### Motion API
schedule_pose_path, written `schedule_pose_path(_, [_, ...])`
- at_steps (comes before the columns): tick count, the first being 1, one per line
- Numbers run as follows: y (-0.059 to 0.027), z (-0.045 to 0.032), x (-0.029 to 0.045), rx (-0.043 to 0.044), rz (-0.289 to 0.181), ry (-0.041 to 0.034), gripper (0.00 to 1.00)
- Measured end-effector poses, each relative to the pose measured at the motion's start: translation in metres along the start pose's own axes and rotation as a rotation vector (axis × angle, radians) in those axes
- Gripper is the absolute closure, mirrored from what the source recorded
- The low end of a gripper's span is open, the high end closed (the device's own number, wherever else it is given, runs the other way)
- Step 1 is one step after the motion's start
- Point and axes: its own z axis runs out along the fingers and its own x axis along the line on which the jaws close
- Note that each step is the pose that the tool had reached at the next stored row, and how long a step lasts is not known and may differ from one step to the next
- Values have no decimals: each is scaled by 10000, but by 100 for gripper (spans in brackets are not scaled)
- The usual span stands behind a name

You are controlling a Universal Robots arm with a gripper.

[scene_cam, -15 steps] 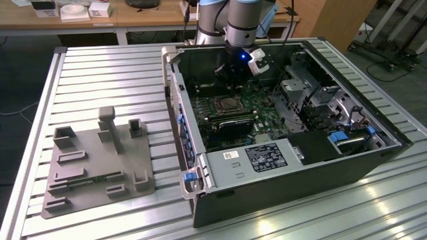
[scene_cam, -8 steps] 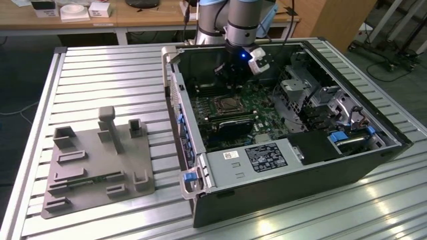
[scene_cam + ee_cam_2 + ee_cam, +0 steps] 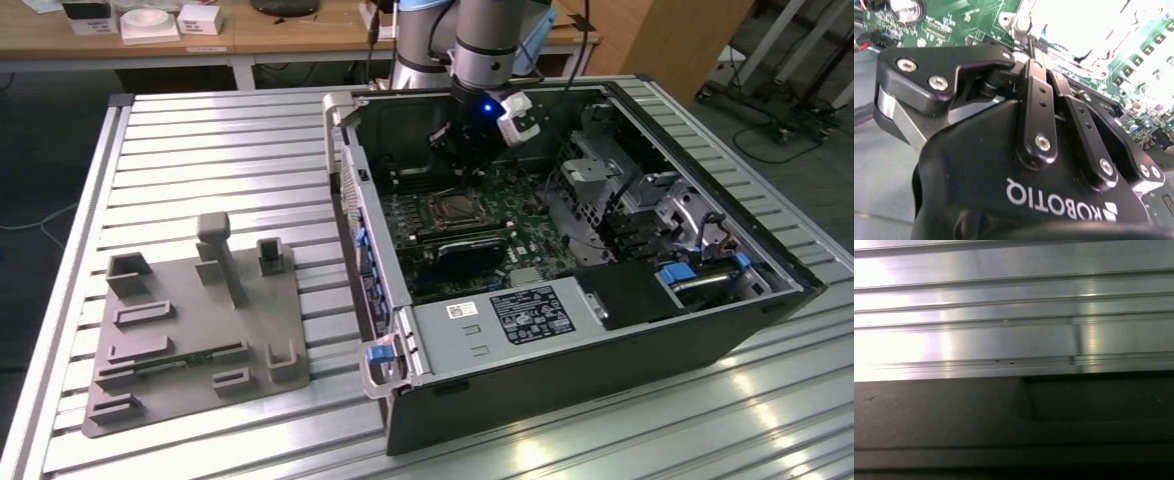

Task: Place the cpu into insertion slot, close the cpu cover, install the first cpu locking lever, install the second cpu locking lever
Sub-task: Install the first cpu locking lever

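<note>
In the exterior view the insertion slot (image 3: 454,208), a square socket with a silvery rim, lies on the green board inside the open computer case (image 3: 561,330). My gripper (image 3: 451,156) hangs just above the board, behind the socket toward the case's back wall. In the second wrist view the black fingers (image 3: 1040,95) lie tight together, so my gripper (image 3: 1028,44) is shut with nothing seen between them. Its tips sit at the edge of the glaring silvery socket area (image 3: 1079,35). I cannot make out the cpu, the cpu cover or the levers apart from the socket.
The case stands on a ribbed aluminium table (image 3: 214,150), which also appears in the first wrist view (image 3: 1004,315). A grey fixture plate (image 3: 200,330) with upright blocks lies at the exterior view's left. Drive cages (image 3: 627,190) and cables crowd the case's right side.
</note>
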Motion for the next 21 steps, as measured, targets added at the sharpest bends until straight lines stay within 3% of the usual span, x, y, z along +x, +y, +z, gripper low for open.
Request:
schedule_pose_path(8, [-5, -4, 90, -56, 4, 5, 90])
schedule_pose_path(21, [8, -7, 93, -84, -150, 2, 90])
